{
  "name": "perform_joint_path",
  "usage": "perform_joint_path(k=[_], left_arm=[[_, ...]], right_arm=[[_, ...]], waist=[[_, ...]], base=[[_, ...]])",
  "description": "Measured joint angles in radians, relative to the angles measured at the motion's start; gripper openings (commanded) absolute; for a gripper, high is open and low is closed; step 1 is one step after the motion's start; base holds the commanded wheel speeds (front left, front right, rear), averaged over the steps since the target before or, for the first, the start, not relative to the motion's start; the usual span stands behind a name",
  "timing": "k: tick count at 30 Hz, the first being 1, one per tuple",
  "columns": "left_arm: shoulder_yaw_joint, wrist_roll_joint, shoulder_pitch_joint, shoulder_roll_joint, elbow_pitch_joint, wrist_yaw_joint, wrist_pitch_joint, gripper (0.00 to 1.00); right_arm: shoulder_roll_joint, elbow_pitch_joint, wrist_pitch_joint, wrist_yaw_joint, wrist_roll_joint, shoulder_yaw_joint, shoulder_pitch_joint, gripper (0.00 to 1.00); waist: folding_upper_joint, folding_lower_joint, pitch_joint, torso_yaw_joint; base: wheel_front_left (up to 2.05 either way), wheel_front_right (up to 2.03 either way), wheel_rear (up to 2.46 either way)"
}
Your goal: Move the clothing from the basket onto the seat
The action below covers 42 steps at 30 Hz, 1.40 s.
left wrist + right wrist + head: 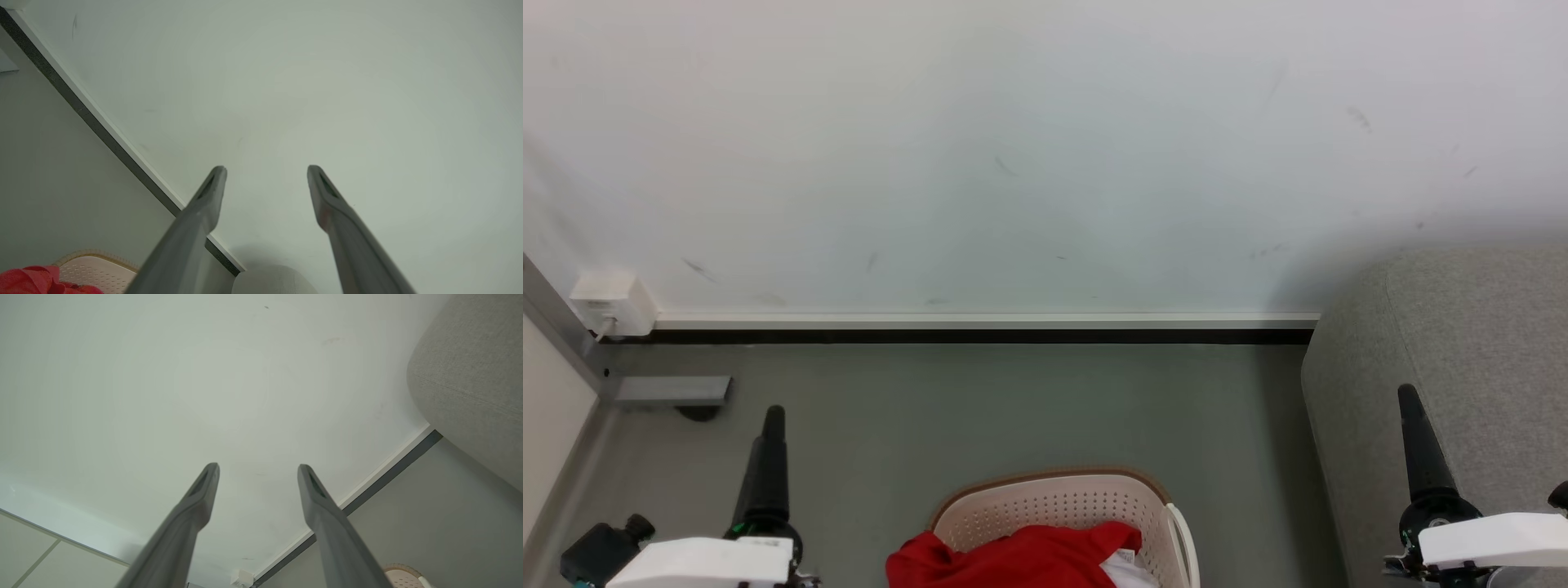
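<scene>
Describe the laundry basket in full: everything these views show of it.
The basket is cream plastic, its curved wall pierced with rows of small holes and topped by a brown woven-look rim. A white loop handle stands at its right end. It sits upright on the grey floor at the bottom edge of the head view, so its near part is cut off. Red clothing lies in it and spills past its left edge, with white fabric beside. Floor separates it from the grey seat on its right.
</scene>
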Motion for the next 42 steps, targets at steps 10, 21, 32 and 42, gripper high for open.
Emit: perform_joint_path(k=[10,21,32,42], left_arm=[[-0.039,0.273,0.008,0.001,-0.017,0.058,-0.034,1.00],[-0.060,0.445,0.017,0.002,-0.019,0.092,-0.064,1.00],[-0.071,0.569,0.018,0.002,-0.008,0.109,-0.095,1.00],[-0.072,0.675,0.021,0.003,-0.010,0.128,-0.118,1.00]], right_arm=[[-0.010,0.028,-0.032,0.000,-0.184,0.039,-0.003,1.00],[-0.014,0.066,-0.063,0.000,-0.374,0.072,-0.022,1.00],[-0.014,0.069,-0.095,0.000,-0.503,0.086,-0.031,1.00],[-0.011,0.049,-0.118,0.000,-0.599,0.101,-0.034,1.00]], waist=[[0.0000,0.0000,-0.002,-0.001],[0.0000,0.0000,-0.005,-0.004],[0.0000,0.0000,-0.004,-0.001],[0.0000,0.0000,-0.003,0.001]], base=[[0.00,0.00,0.00],[0.00,0.00,0.00],[0.00,0.00,0.00],[0.00,0.00,0.00]])
